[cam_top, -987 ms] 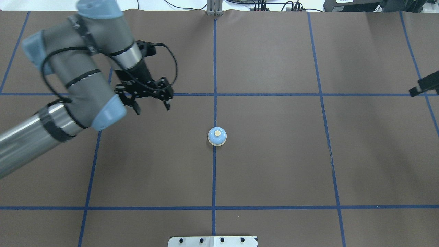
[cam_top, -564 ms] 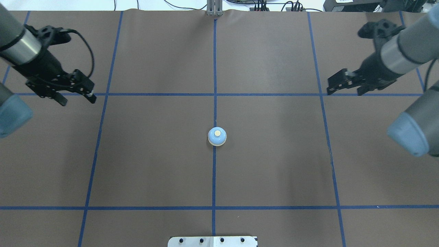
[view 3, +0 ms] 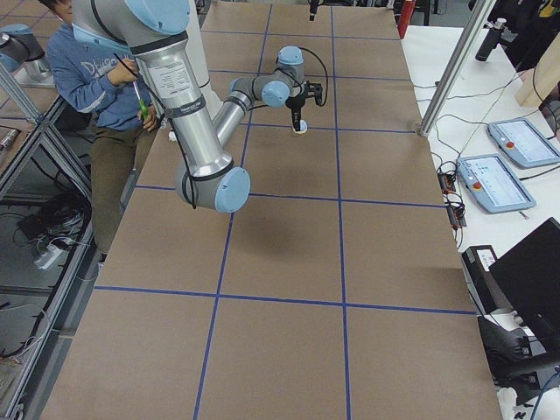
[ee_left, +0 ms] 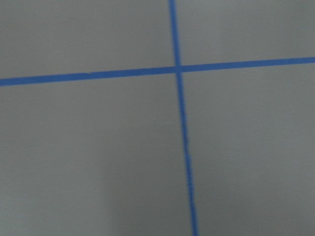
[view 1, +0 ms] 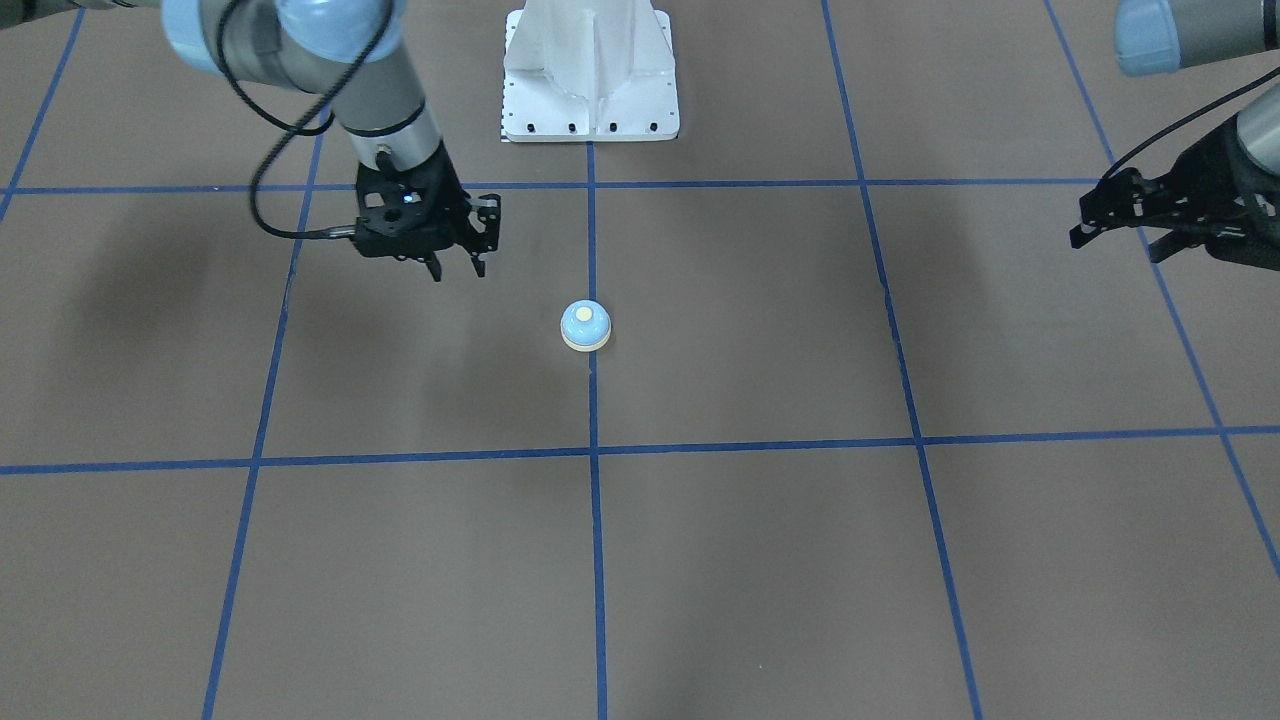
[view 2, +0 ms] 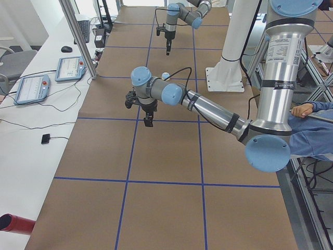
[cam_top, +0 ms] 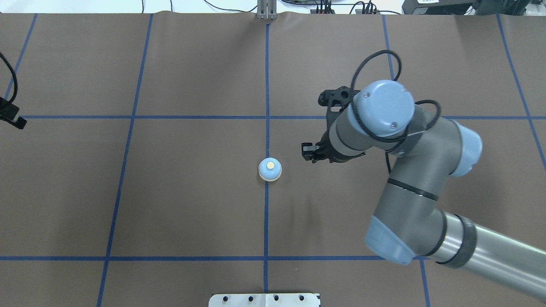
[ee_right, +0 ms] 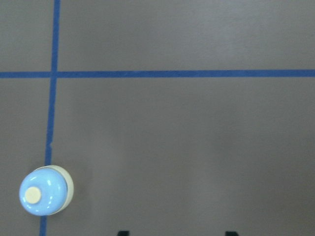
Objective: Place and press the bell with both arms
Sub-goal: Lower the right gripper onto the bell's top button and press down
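A small blue bell (cam_top: 269, 169) with a cream button sits upright at the centre of a brown surface (cam_top: 170, 204), on a blue tape line (cam_top: 266, 221). The right arm (view 1: 380, 100) hovers near it, jaws spread and empty. The left arm (view 1: 1220, 30) hangs well apart at the edge, jaws also spread. Pressing down off-centre would likely clip the dome and shove the bell aside. Spread jaws might also straddle the button.

The left fingers (cam_top: 18, 122) are cut off by the overhead view's left edge.
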